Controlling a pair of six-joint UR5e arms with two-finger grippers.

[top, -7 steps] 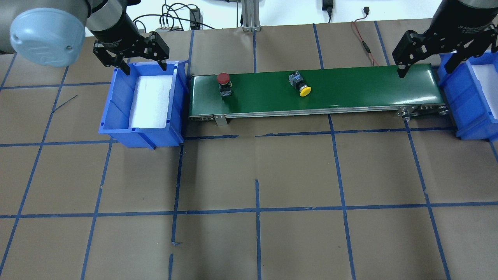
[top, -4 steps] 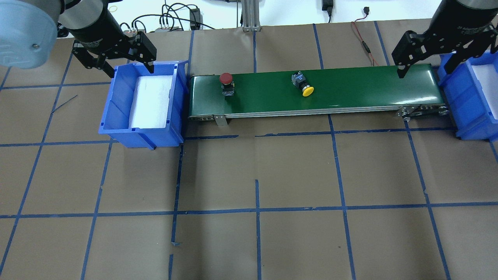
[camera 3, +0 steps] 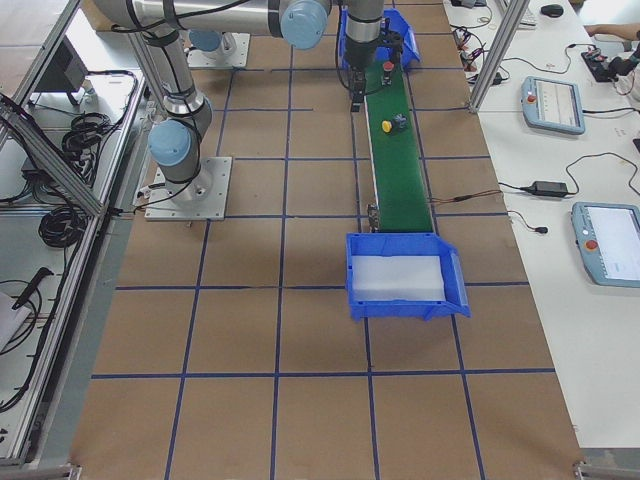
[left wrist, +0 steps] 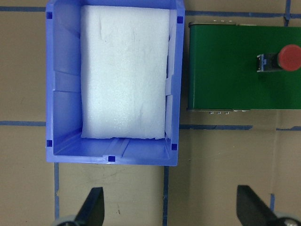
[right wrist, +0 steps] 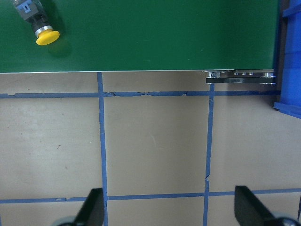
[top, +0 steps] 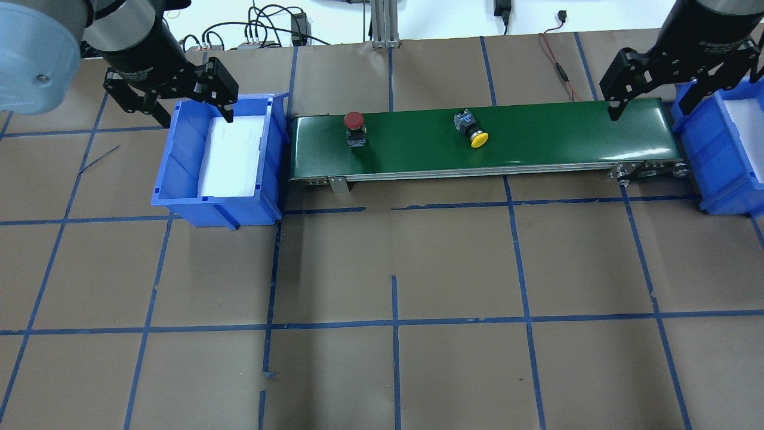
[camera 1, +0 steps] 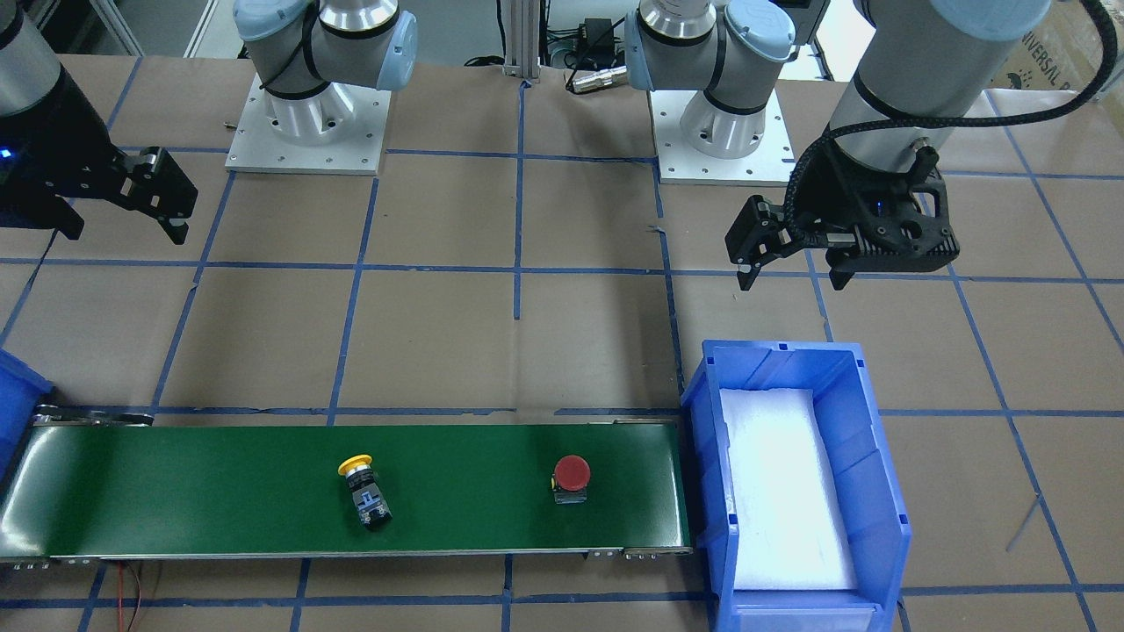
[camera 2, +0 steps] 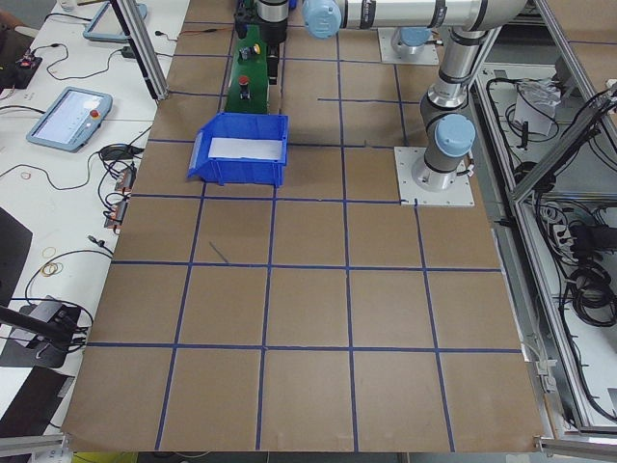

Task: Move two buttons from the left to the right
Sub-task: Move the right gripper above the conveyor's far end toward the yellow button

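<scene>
The red button (top: 353,122) stands upright near the left end of the green conveyor belt (top: 537,134). It also shows in the front view (camera 1: 572,474) and the left wrist view (left wrist: 288,58). The yellow button (top: 474,131) lies on its side at mid-belt, also in the front view (camera 1: 362,487) and the right wrist view (right wrist: 40,28). My left gripper (top: 194,110) is open and empty, high by the left blue bin (top: 179,206). My right gripper (top: 647,110) is open and empty above the table near the belt's right end.
The left bin holds only a white foam pad (top: 230,155). A second blue bin (top: 716,197) with a white pad stands at the belt's right end. Cables (top: 555,54) lie behind the belt. Blue tape lines cross the brown table.
Both buttons have moved a little to the right along the belt. My left gripper has shifted up and back, off the belt's end. My right gripper has stayed put.
</scene>
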